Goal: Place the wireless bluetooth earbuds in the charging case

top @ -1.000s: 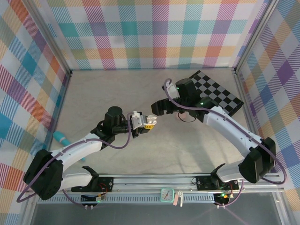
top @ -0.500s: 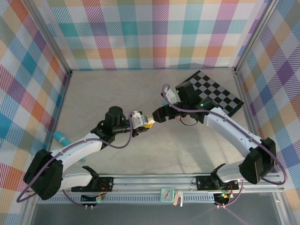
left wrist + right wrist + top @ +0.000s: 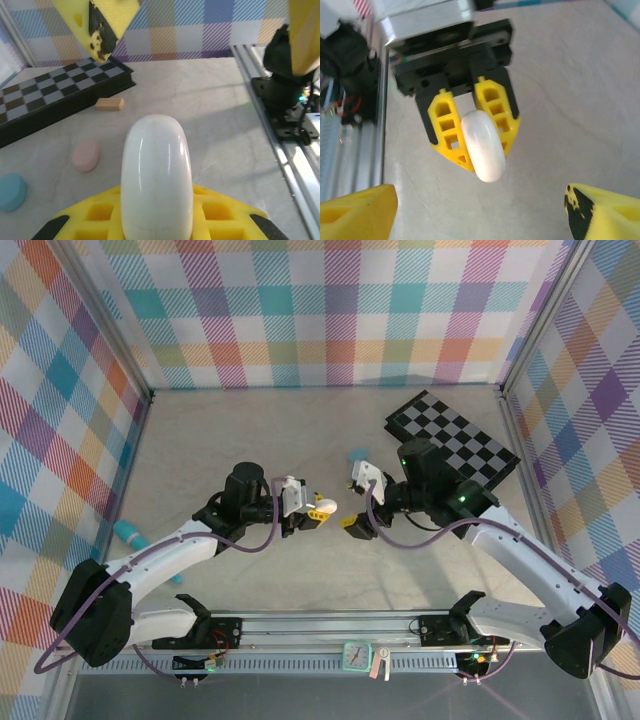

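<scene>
Right jaws, wide and empty, have backed off the white case (image 3: 325, 505) the left jaws clamp mid-frame; insertion looks pending.

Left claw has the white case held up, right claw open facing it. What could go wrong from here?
The white case juts well beyond the left claw, pinched near one end; a nudge from the open right claw could lever it loose. Its lid looks shut, so nothing can go in yet.

You're clamping the left gripper (image 3: 316, 510) on a case (image 3: 156, 175), its arm reaching toward centre. Your right gripper (image 3: 480, 212) is hanging wide open, facing the left one, just apart.
</scene>
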You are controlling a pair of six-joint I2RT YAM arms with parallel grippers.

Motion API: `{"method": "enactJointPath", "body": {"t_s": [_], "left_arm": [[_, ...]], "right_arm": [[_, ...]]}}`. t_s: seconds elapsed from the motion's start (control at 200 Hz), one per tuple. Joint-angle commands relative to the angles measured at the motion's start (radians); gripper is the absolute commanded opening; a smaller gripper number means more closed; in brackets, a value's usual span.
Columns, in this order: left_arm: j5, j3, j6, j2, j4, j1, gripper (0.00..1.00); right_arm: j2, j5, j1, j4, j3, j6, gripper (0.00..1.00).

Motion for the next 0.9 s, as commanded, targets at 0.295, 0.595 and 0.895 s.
{"method": "enactJointPath", "body": {"t_s": [0.295,0.595,0.895], "left_arm": [[0.095,0.039,0.025,-0.036,-0.050,-0.010,0.05],[0.083,0.036,0.019,-0.022,-0.036,-0.009,0.06],[-0.001,-0.010,-0.005,-0.035,0.034,-0.010,0.39]], "right_arm": [[0.159,-0.064,0.032,-0.019,0.099,-0.289,0.60],[0.183,-0.075,0.041,0.001,0.094,-0.269,0.31],[0.125,-0.007,0.036,0.083,0.012,-0.199,0.18]]}}
